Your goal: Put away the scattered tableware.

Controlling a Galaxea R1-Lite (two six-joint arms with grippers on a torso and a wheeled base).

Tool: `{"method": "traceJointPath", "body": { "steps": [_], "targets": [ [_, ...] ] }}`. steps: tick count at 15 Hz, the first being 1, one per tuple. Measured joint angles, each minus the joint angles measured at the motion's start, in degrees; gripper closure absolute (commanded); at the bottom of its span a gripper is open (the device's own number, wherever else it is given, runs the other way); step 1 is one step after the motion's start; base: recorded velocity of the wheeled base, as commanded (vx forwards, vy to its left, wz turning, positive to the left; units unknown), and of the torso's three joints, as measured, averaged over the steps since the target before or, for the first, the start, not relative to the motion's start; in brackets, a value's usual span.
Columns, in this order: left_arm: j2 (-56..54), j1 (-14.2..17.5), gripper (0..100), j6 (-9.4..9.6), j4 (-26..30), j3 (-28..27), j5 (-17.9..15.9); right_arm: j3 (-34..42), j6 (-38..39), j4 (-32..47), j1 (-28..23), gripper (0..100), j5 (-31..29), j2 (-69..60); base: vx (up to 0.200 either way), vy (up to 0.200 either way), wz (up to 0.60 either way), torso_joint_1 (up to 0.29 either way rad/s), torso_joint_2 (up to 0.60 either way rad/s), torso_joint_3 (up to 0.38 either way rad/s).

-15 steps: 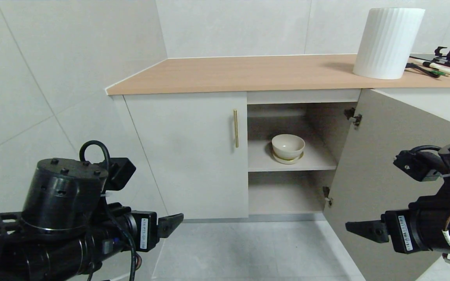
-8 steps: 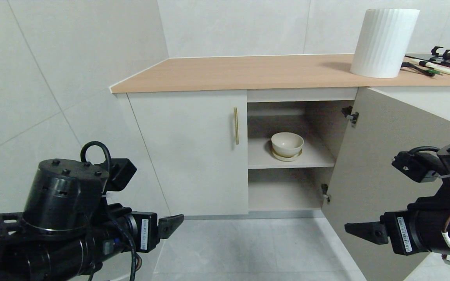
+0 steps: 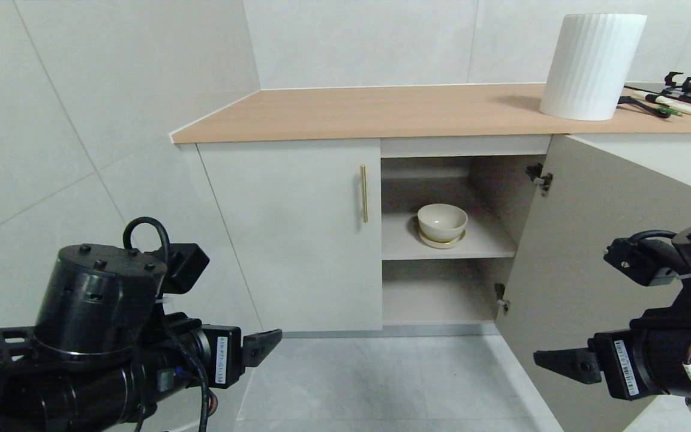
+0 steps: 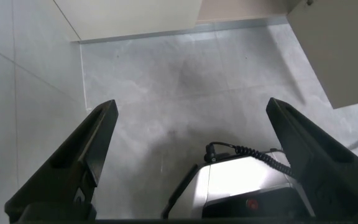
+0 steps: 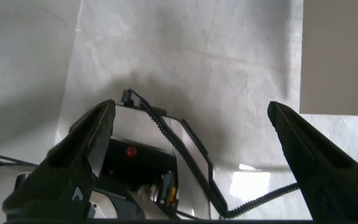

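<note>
A cream bowl sits on a small cream plate on the middle shelf of the open cabinet. My left gripper hangs low at the left, well in front of the cabinet, open and empty; its fingers spread wide over the floor in the left wrist view. My right gripper hangs low at the right beside the open door, also open and empty, with its fingers wide apart in the right wrist view.
The left cabinet door is closed, with a brass handle. On the wooden countertop stand a white ribbed cylinder and some tools at the far right. A tiled wall runs along the left. Grey floor lies ahead.
The whole head picture shifted slightly right and up then down, so the camera moved. The right gripper sits a little lower in view. Bowl and plate unchanged.
</note>
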Motion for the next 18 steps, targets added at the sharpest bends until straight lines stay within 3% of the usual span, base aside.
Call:
{"method": "traceJointPath", "body": {
  "steps": [13, 18],
  "targets": [
    [0.0, 0.0, 0, 0.0, 0.0, 0.2, 0.0, -6.6, -2.8, 21.1, -1.6, 0, -2.8, -4.0, 0.0, -0.2, 0.0, 0.0, 0.0, 0.001],
    [0.0, 0.0, 0, -0.05, 0.0, 0.2, 0.0, -9.5, -4.1, 29.7, -2.4, 0, -4.3, -7.1, 0.0, 0.0, 0.0, 0.0, 0.0, 0.0]
  ]
}}
